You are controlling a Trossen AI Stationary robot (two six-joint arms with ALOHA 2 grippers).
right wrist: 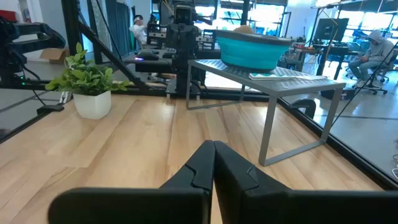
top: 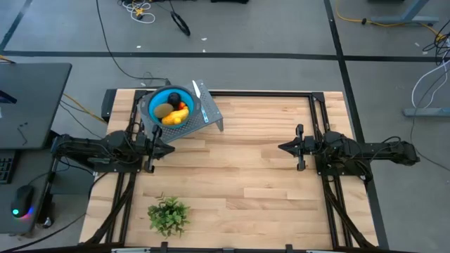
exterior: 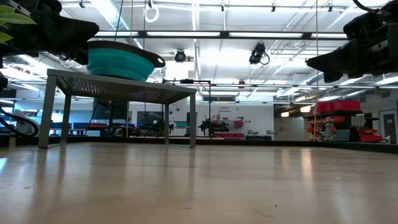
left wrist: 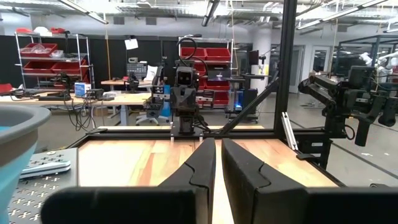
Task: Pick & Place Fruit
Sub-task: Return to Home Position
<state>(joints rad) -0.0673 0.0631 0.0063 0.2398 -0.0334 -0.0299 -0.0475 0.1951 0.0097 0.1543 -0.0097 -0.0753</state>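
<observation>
So the fruit (top: 173,112) sits piled in the blue bowl (top: 150,99) on the shelf (top: 211,117), just beside the left gripper (top: 169,149), jaws pressed together, empty; the right gripper (top: 283,147), likewise closed on nothing, waits well apart across the table (top: 246,190).

A robotics lab: red parts bins (left wrist: 37,49) on shelving (left wrist: 79,59), workbenches (left wrist: 121,97), another robot arm (left wrist: 348,99) beyond.

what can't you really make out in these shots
High view: the fruit lies piled in the blue bowl, too small and overlapping to count.
Low view: the bowl's wall hides all fruit.
Left wrist view: the bowl is cut off by the picture's edge, its inside unseen.
In the low view the plant shows only leaf tips, cut off at the corner.
The left gripper and right gripper show plainly, empty.
</observation>
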